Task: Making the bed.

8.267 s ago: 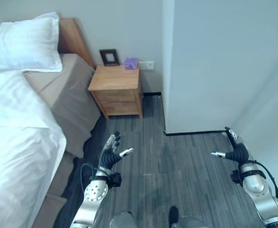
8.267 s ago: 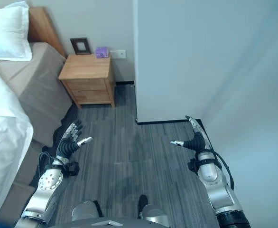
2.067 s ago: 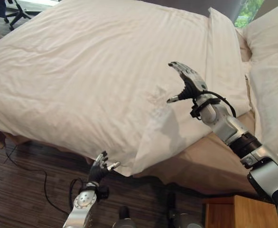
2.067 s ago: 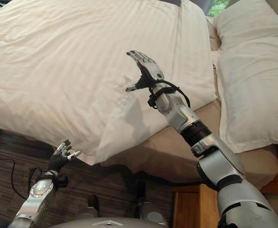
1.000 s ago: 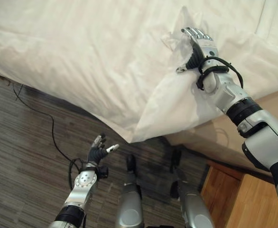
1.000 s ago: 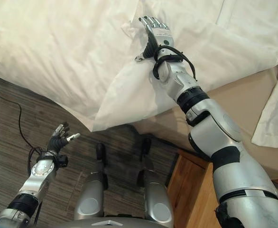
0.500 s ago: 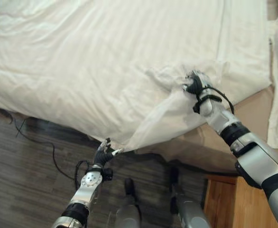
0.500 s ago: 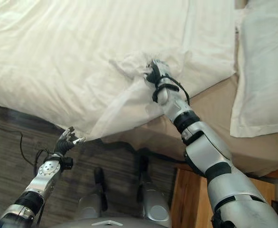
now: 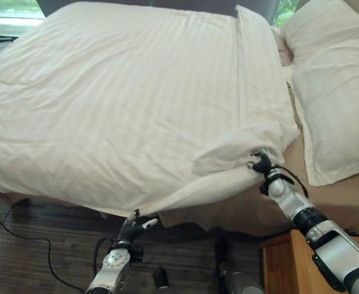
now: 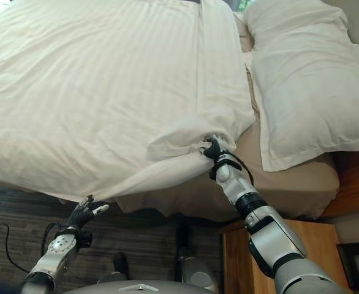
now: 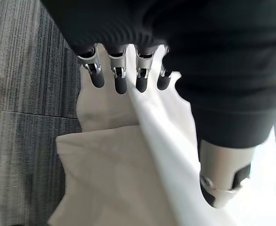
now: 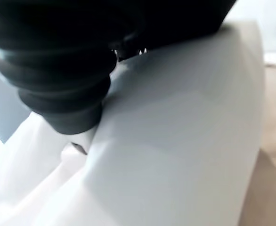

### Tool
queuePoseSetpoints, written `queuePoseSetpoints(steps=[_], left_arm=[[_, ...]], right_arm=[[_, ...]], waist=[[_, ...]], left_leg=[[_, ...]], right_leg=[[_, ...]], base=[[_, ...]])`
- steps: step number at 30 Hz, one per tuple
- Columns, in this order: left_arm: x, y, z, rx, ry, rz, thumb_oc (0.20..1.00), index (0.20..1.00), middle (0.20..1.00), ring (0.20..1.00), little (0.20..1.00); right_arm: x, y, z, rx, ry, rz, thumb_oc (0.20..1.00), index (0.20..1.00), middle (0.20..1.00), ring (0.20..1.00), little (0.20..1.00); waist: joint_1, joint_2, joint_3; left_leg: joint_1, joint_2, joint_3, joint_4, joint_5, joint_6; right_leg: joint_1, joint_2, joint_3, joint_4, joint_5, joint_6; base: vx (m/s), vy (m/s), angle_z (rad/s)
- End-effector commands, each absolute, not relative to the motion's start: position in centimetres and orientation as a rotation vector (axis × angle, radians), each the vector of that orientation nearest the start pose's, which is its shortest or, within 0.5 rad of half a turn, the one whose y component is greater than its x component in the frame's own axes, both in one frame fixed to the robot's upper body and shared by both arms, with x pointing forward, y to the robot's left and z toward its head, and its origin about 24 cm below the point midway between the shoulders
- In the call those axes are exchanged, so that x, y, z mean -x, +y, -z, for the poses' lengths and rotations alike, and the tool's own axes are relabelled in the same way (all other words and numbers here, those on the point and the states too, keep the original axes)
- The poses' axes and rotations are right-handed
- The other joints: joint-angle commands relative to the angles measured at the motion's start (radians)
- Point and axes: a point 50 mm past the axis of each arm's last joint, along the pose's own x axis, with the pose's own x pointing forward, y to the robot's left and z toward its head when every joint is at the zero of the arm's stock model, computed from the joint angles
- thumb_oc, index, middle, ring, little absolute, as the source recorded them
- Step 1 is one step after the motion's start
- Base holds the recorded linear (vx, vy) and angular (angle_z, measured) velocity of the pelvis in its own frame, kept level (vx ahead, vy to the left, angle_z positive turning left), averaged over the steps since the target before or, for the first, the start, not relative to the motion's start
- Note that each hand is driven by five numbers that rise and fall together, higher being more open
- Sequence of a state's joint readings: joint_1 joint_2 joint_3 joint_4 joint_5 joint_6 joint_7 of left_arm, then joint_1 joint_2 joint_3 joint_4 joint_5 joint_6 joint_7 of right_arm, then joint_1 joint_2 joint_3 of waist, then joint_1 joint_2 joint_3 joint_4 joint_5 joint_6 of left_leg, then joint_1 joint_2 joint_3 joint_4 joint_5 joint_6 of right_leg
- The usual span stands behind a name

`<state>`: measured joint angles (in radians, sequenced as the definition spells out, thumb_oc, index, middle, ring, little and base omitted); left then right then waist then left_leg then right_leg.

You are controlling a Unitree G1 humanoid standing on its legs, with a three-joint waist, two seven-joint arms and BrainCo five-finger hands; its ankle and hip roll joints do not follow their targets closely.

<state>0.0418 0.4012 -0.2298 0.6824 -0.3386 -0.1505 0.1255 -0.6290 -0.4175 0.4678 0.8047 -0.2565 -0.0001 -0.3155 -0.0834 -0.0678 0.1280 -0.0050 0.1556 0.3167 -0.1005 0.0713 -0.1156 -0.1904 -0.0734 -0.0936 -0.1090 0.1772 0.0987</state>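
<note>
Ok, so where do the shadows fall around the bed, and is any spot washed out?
Left eye view: duvet evenly lit, dark shadow on the floor under its overhanging edge and below the fold at the right hand. Right wrist view: duvet glares white in places.

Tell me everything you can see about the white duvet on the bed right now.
The duvet is white cloth with faint woven stripes, spread fairly flat over most of the bed, lightly creased. Its near edge hangs over the bed's side above the dark wood floor. The near corner by the pillow is bunched up and gathered by the right hand, whose fingers are buried in the cloth. A taut fold runs from there down to the left hand, which is open just below the hanging edge.
</note>
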Motion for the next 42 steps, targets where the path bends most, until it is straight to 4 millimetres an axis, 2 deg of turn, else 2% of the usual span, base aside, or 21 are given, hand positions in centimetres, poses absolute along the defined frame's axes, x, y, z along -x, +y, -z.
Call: queuePoseSetpoints(steps=[1, 2, 4, 8, 11, 14, 16, 17, 18, 21, 24, 25, 31, 32, 33, 34, 35, 36, 37, 38, 42], left_arm=[[-20.1, 25.3, 7.5, -0.216, 0.534, -0.143, 1.000, 1.000, 1.000, 1.000, 1.000], [-20.1, 25.3, 7.5, -0.216, 0.534, -0.143, 1.000, 1.000, 1.000, 1.000, 1.000], [-19.8, 25.5, 7.8, -0.213, 0.549, -0.146, 1.000, 1.000, 1.000, 1.000, 1.000], [-19.7, 25.5, 7.9, -0.189, 0.548, -0.153, 1.000, 1.000, 1.000, 1.000, 1.000], [-19.8, 25.6, 7.9, -0.175, 0.548, -0.170, 1.000, 1.000, 1.000, 1.000, 1.000], [-19.4, 25.9, 8.2, -0.158, 0.564, -0.205, 1.000, 1.000, 1.000, 1.000, 1.000], [-18.7, 26.0, 8.8, -0.126, 0.596, -0.250, 1.000, 1.000, 1.000, 1.000, 1.000], [-18.7, 26.0, 8.8, -0.127, 0.597, -0.248, 1.000, 1.000, 1.000, 1.000, 1.000], [-18.1, 26.2, 9.2, -0.111, 0.620, -0.277, 1.000, 1.000, 1.000, 1.000, 1.000], [-17.7, 26.0, 9.6, -0.101, 0.642, -0.292, 1.000, 1.000, 1.000, 1.000, 1.000], [-17.5, 25.4, 10.1, -0.090, 0.668, -0.301, 1.000, 1.000, 1.000, 1.000, 1.000], [-17.5, 25.2, 10.2, -0.084, 0.673, -0.301, 1.000, 1.000, 1.000, 1.000, 1.000], [-17.4, 25.2, 10.2, -0.085, 0.673, -0.301, 1.000, 1.000, 1.000, 1.000, 1.000], [-17.3, 24.9, 10.4, -0.080, 0.683, -0.300, 1.000, 1.000, 1.000, 1.000, 1.000], [-17.1, 24.0, 10.9, -0.081, 0.712, -0.272, 1.000, 1.000, 1.000, 1.000, 1.000], [-16.9, 23.5, 11.3, -0.085, 0.730, -0.254, 1.000, 1.000, 1.000, 1.000, 1.000], [-16.7, 22.9, 11.7, -0.086, 0.756, -0.233, 1.000, 1.000, 1.000, 1.000, 1.000], [-16.7, 22.9, 11.8, -0.087, 0.760, -0.230, 1.000, 1.000, 1.000, 1.000, 1.000], [-16.7, 22.8, 11.8, -0.094, 0.764, -0.217, 1.000, 1.000, 1.000, 1.000, 1.000], [-16.5, 22.5, 12.0, -0.105, 0.777, -0.187, 1.000, 1.000, 1.000, 1.000, 1.000], [-16.2, 22.6, 11.9, -0.125, 0.770, -0.146, 1.000, 1.000, 1.000, 1.000, 1.000]], right_arm=[[-37.8, -23.2, -11.0, 0.958, -0.027, 0.245, 0.200, 0.200, 0.200, 0.200, 0.200], [-37.8, -23.2, -11.1, 0.958, -0.027, 0.245, 0.200, 0.200, 0.200, 0.200, 0.200], [-37.9, -25.8, -12.5, 1.002, -0.004, 0.311, 0.200, 0.200, 0.200, 0.200, 0.200], [-37.7, -28.8, -14.5, 1.027, 0.007, 0.397, 0.200, 0.200, 0.200, 0.200, 0.200], [-37.3, -29.7, -14.2, 1.014, 0.030, 0.421, 0.200, 0.200, 0.200, 0.200, 0.200], [-36.0, -30.7, -12.7, 0.976, 0.061, 0.432, 0.200, 0.200, 0.200, 0.200, 0.200], [-33.7, -30.7, -9.6, 0.948, 0.091, 0.395, 0.200, 0.200, 0.200, 0.200, 0.200], [-33.6, -30.8, -9.5, 0.948, 0.094, 0.396, 0.200, 0.200, 0.200, 0.200, 0.200], [-31.4, -31.5, -7.6, 0.950, 0.135, 0.383, 0.200, 0.200, 0.200, 0.200, 0.200], [-29.0, -31.9, -5.7, 0.954, 0.174, 0.365, 0.200, 0.200, 0.200, 0.200, 0.200], [-24.5, -32.2, -1.7, 0.909, 0.301, 0.349, 0.200, 0.200, 0.200, 0.200, 0.200], [-23.5, -32.1, -1.0, 0.900, 0.324, 0.347, 0.200, 0.200, 0.200, 0.200, 0.200], [-23.5, -32.1, -1.0, 0.899, 0.325, 0.347, 0.200, 0.200, 0.200, 0.200, 0.200], [-21.6, -32.0, 0.6, 0.879, 0.386, 0.336, 0.200, 0.200, 0.200, 0.200, 0.200], [-19.7, -31.5, 3.1, 0.856, 0.485, 0.325, 1.000, 1.000, 1.000, 1.000, 1.000], [-18.9, -31.4, 4.4, 0.872, 0.549, 0.318, 1.000, 1.000, 1.000, 1.000, 1.000], [-16.7, -32.1, 7.5, 0.899, 0.746, 0.344, 1.000, 1.000, 1.000, 1.000, 1.000], [-16.2, -32.2, 8.3, 0.910, 0.799, 0.346, 1.000, 1.000, 1.000, 1.000, 1.000], [-15.6, -32.6, 8.9, 0.927, 0.854, 0.355, 1.000, 1.000, 1.000, 1.000, 1.000], [-14.2, -34.4, 9.5, 0.997, 1.005, 0.373, 1.000, 1.000, 1.000, 1.000, 1.000], [-12.5, -36.7, 9.3, 0.992, 1.164, 0.441, 1.000, 1.000, 1.000, 1.000, 1.000]], waist=[[-0.010, -0.001, 0.051], [-0.010, 0.000, 0.052], [-0.022, 0.007, 0.051], [-0.047, 0.019, 0.056], [-0.056, 0.024, 0.056], [-0.076, 0.027, 0.049], [-0.099, 0.031, 0.041], [-0.097, 0.031, 0.040], [-0.111, 0.031, 0.031], [-0.127, 0.030, 0.024], [-0.150, 0.032, 0.013], [-0.158, 0.034, 0.011], [-0.156, 0.033, 0.007], [-0.168, 0.035, 0.006], [-0.176, 0.036, 0.008], [-0.177, 0.036, 0.008], [-0.170, 0.040, 0.009], [-0.166, 0.039, 0.009], [-0.160, 0.039, 0.009], [-0.139, 0.035, 0.014], [-0.103, 0.027, 0.017]], left_leg=[[0.022, -0.015, 0.029, 0.013, -0.108, 0.045], [0.023, -0.015, 0.030, 0.013, -0.108, 0.045], [0.029, -0.009, 0.049, 0.013, -0.105, 0.040], [0.042, 0.003, 0.073, 0.013, -0.102, 0.031], [0.050, 0.012, 0.084, 0.013, -0.100, 0.027], [0.064, 0.024, 0.096, 0.013, -0.099, 0.021], [0.077, 0.036, 0.107, 0.013, -0.099, 0.018], [0.077, 0.036, 0.107, 0.013, -0.099, 0.018], [0.086, 0.042, 0.112, 0.013, -0.101, 0.015], [0.096, 0.050, 0.117, 0.013, -0.103, 0.012], [0.113, 0.060, 0.126, 0.015, -0.106, 0.008], [0.119, 0.063, 0.126, 0.016, -0.111, 0.007], [0.115, 0.062, 0.128, 0.015, -0.107, 0.007], [0.121, 0.067, 0.131, 0.015, -0.107, 0.004], [0.128, 0.072, 0.130, 0.017, -0.113, 0.001], [0.130, 0.073, 0.130, 0.018, -0.113, 0.001], [0.134, 0.073, 0.124, 0.016, -0.114, 0.000], [0.133, 0.073, 0.123, 0.014, -0.111, 0.000], [0.134, 0.073, 0.120, 0.014, -0.112, 0.000], [0.138, 0.073, 0.109, 0.015, -0.114, 0.000], [0.134, 0.071, 0.089, 0.015, -0.111, 0.000]], right_leg=[[0.047, -0.121, 0.052, 0.022, -0.121, 0.059], [0.047, -0.121, 0.053, 0.022, -0.121, 0.059], [0.043, -0.117, 0.060, 0.022, -0.122, 0.059], [0.040, -0.107, 0.074, 0.022, -0.124, 0.056], [0.044, -0.101, 0.076, 0.022, -0.128, 0.055], [0.052, -0.089, 0.078, 0.022, -0.134, 0.051], [0.061, -0.079, 0.078, 0.022, -0.141, 0.047], [0.061, -0.079, 0.078, 0.022, -0.141, 0.047], [0.068, -0.071, 0.080, 0.022, -0.147, 0.044], [0.075, -0.064, 0.081, 0.022, -0.154, 0.040], [0.091, -0.052, 0.083, 0.022, -0.167, 0.034], [0.097, -0.050, 0.082, 0.022, -0.172, 0.034], [0.091, -0.049, 0.083, 0.022, -0.169, 0.032], [0.097, -0.045, 0.084, 0.022, -0.174, 0.030], [0.107, -0.041, 0.082, 0.022, -0.182, 0.028], [0.113, -0.040, 0.081, 0.022, -0.185, 0.026], [0.121, -0.039, 0.076, 0.022, -0.189, 0.023], [0.120, -0.039, 0.075, 0.022, -0.189, 0.022], [0.124, -0.039, 0.072, 0.022, -0.189, 0.022], [0.138, -0.043, 0.061, 0.022, -0.191, 0.023], [0.150, -0.050, 0.042, 0.022, -0.193, 0.025]], base=[[-0.01, -0.028, -0.28], [-0.01, -0.051, -0.21], [-0.01, -0.060, -0.04], [-0.01, -0.034, -0.10], [0.01, -0.034, -0.10], [0.04, -0.056, -0.13], [0.04, -0.048, -0.10], [0.05, -0.049, -0.04], [0.06, -0.049, 0.03], [0.03, -0.044, -0.07], [0.05, -0.057, -0.07], [0.01, -0.032, -0.04], [0.00, -0.007, -0.10], [0.02, -0.055, 0.03], [0.02, -0.074, 0.08], [0.00, -0.068, 0.10], [-0.01, -0.047, 0.06], [0.00, -0.037, -0.03], [0.01, -0.032, -0.10], [0.00, 0.000, 0.00], [0.00, -0.009, 0.06]])
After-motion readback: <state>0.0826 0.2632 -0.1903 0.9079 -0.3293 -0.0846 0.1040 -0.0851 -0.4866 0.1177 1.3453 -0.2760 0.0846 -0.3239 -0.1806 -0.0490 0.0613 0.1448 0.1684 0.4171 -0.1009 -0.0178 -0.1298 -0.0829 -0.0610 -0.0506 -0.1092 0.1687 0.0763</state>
